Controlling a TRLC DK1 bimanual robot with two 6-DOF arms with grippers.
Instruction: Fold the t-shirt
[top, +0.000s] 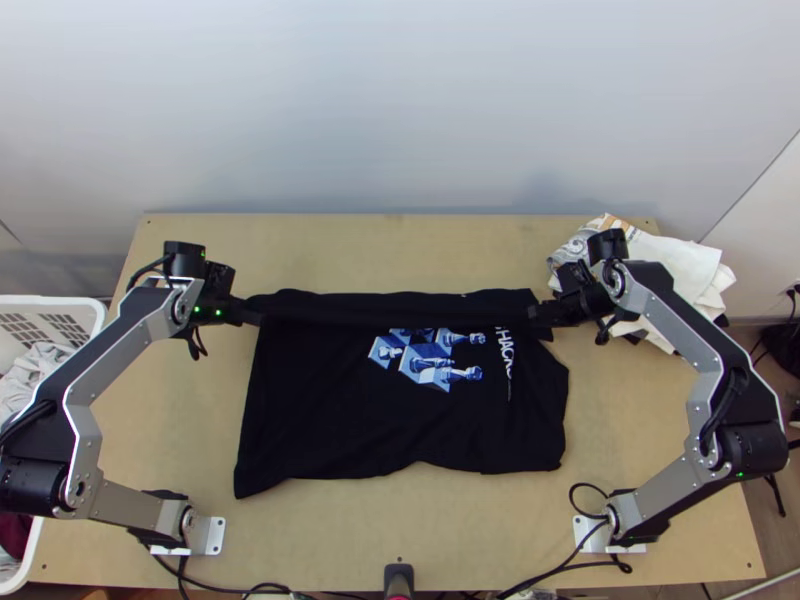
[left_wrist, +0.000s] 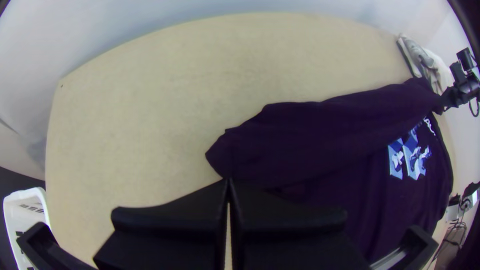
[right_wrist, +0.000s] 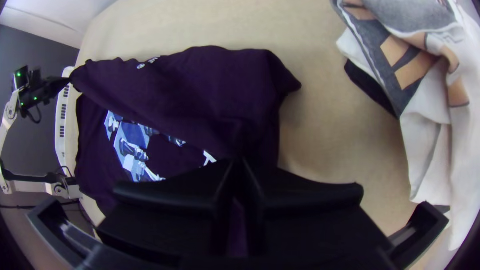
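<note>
Black, with a flap partly over its blue-and-white print, the t-shirt (top: 330, 410) lies across the table's (top: 350, 540) middle. Toward the table's left side, the left gripper (top: 260, 318) pinches the flap; toward its right (near some pale cloths (top: 690, 270)), the right gripper (top: 532, 316) is closed on it too.

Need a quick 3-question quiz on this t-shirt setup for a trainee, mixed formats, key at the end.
1. True or false: the left gripper and the right gripper both hold the t-shirt.
2. Choose one: the white basket is at which side of the table?
a) right
b) left
3. Fill in: the print on the t-shirt is blue and ____.

Key: 1 true; 2 b; 3 white.
</note>
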